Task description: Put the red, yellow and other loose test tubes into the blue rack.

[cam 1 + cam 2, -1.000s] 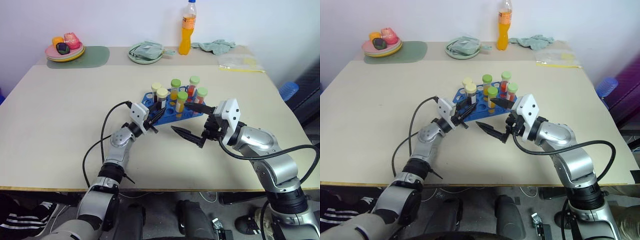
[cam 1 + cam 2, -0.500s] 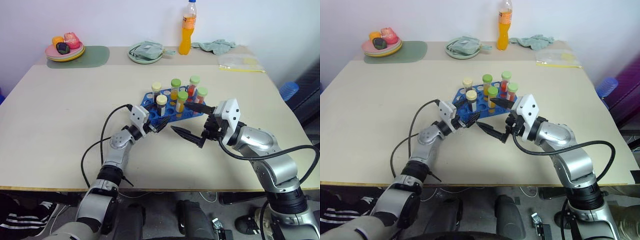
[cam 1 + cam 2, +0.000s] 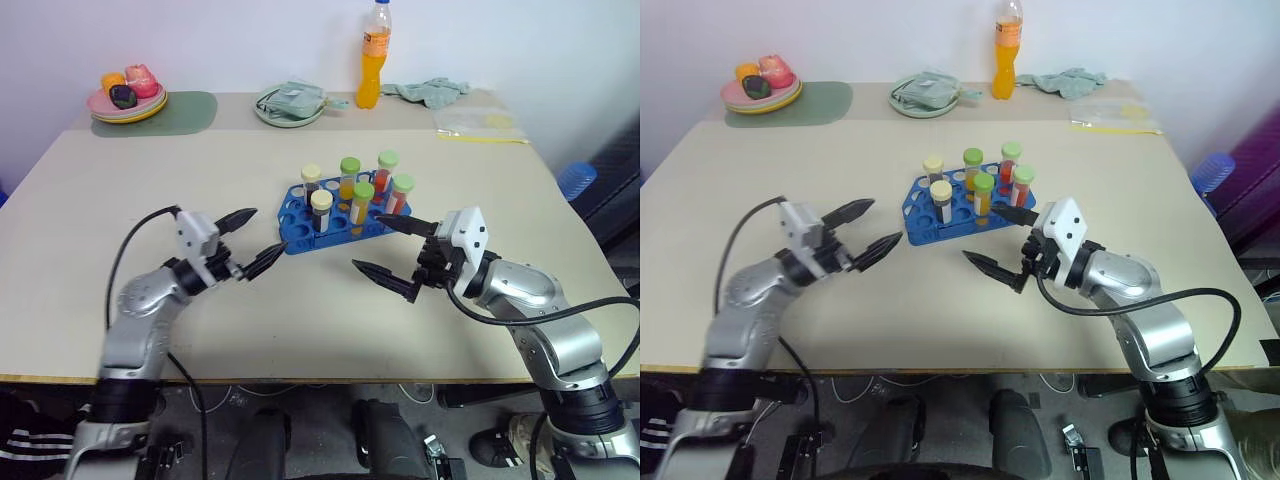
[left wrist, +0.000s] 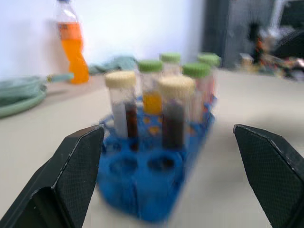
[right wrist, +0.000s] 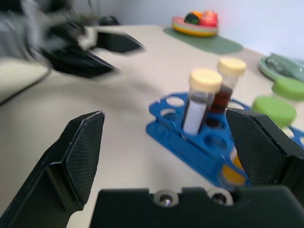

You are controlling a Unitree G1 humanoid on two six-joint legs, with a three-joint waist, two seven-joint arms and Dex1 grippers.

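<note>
The blue rack point(image 3: 340, 218) sits at the table's middle, holding several upright capped test tubes. Two cream-capped ones hold dark liquid point(image 3: 321, 205), and the green-capped ones hold yellow point(image 3: 362, 200) or red liquid point(image 3: 386, 170). My left gripper point(image 3: 271, 230) hovers open and empty just left of the rack, fingers pointing at it. My right gripper point(image 3: 366, 241) is open and empty too, in front of the rack's right end. In the left wrist view the rack point(image 4: 142, 199) stands straight ahead between the spread fingers.
An orange drink bottle point(image 3: 375, 55) stands at the back edge. Near it lie a dish with a green cloth point(image 3: 290, 103), another green cloth point(image 3: 430, 92) and a plastic bag point(image 3: 478, 125). Plates of fruit point(image 3: 128, 100) rest on a green mat point(image 3: 190, 110) at back left.
My left gripper let go of the front cream-capped tube, which now sits lower in the rack. It opened wide and pulled back left, away from the rack. The right arm shifted slightly right and toward the front.
</note>
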